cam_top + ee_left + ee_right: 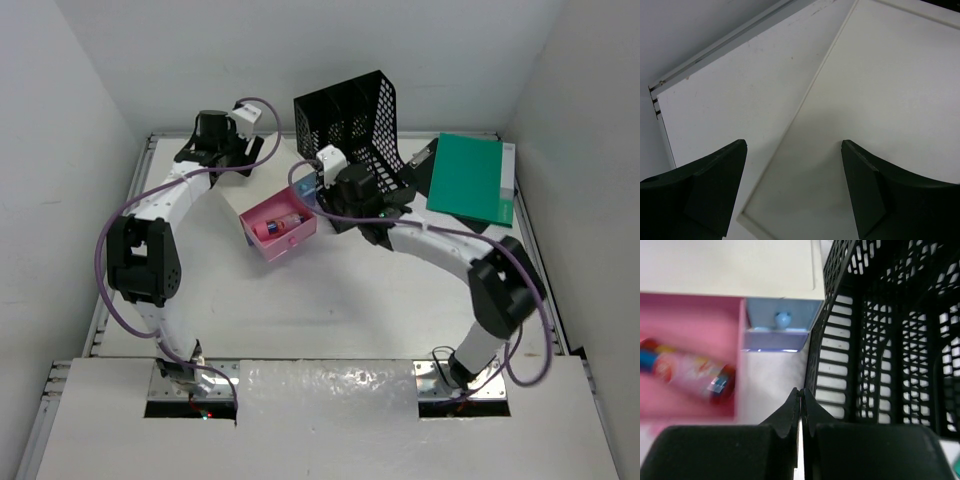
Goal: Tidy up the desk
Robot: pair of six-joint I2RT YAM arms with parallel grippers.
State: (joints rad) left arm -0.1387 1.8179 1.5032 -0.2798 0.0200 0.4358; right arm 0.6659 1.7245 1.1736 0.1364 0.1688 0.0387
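In the top view, the white bench point(330, 310) fills the enclosure, and the black mesh rack point(350, 115) stands upright at its far side. Left of the rack and nearer to the arms, a pink drawer point(280, 228) is pulled open with a coloured tube point(278, 224) lying inside. Right of the rack lies a green folder point(470, 180). The right gripper point(328, 198) hangs just in front of the rack, and the left gripper point(245, 155) is further left of the rack, at the far left part of the bench.

In the left wrist view, the jaws are wide apart and hold nothing. Below them is the pale flat top of the drawer cabinet.

In the right wrist view, the jaws are pressed together with nothing between them, just left of the rack's wall. A blue drawer point(777, 325) touches the rack's left side, and the pink drawer is left of that.
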